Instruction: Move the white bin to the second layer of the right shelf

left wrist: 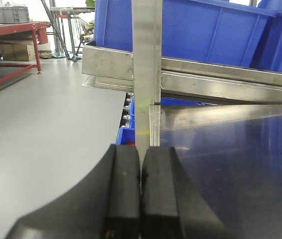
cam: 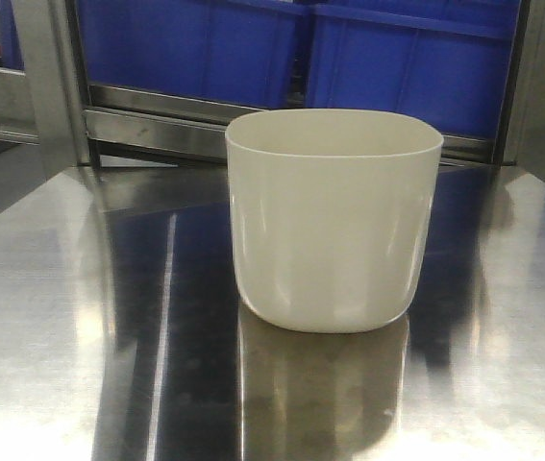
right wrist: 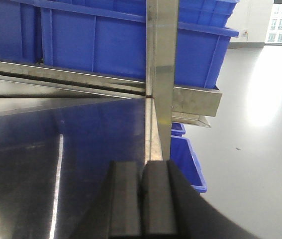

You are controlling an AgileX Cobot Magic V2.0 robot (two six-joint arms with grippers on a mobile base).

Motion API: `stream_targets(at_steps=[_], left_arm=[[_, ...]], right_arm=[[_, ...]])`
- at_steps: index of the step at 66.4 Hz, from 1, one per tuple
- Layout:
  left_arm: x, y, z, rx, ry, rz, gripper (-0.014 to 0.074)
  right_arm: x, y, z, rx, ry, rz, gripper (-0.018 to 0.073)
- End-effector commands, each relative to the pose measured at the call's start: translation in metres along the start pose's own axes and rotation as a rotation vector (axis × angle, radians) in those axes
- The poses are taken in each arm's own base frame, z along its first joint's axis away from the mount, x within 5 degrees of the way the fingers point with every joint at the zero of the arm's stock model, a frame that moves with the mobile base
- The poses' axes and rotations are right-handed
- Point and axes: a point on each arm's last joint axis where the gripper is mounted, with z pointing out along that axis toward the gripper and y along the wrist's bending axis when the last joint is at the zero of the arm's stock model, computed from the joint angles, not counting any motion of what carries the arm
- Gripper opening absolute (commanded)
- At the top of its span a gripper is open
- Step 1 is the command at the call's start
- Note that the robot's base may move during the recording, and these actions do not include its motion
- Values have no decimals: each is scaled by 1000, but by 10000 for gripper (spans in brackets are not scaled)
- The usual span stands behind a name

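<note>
A polished steel tabletop (cam: 61, 336) fills the front-facing view, mirroring blue and grey from what stands behind it. Beyond its far edge runs a steel rack bar (cam: 157, 125), and above that bar sit large blue crates (cam: 397, 58) side by side. In each wrist view a steel upright post (left wrist: 146, 59) rises at a corner of the tabletop, with grey floor (left wrist: 41, 124) beyond the table's edge; the left wrist view also shows a red-framed bench (left wrist: 11, 35) far off across the floor, and the right wrist view shows a smaller blue crate (right wrist: 185, 154) low down beside the table.

The white bin (cam: 334, 221) stands upright on the tabletop, mouth open to the top, in front of the rack bar and apart from it. Nothing touches it, and neither wrist view shows it.

The left gripper (left wrist: 141, 154) has its black pads pressed flat together, with nothing between them. The right gripper (right wrist: 141, 169) is likewise fully closed and empty.
</note>
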Motion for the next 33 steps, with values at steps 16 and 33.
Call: stream_targets(at_steps=[16, 33], left_arm=[[4, 0, 0, 7, -58, -10, 85], [4, 0, 0, 7, -58, -10, 85]], right_arm=[[-15, 0, -3, 2, -127, -13, 56], [-34, 1, -7, 0, -96, -13, 56]])
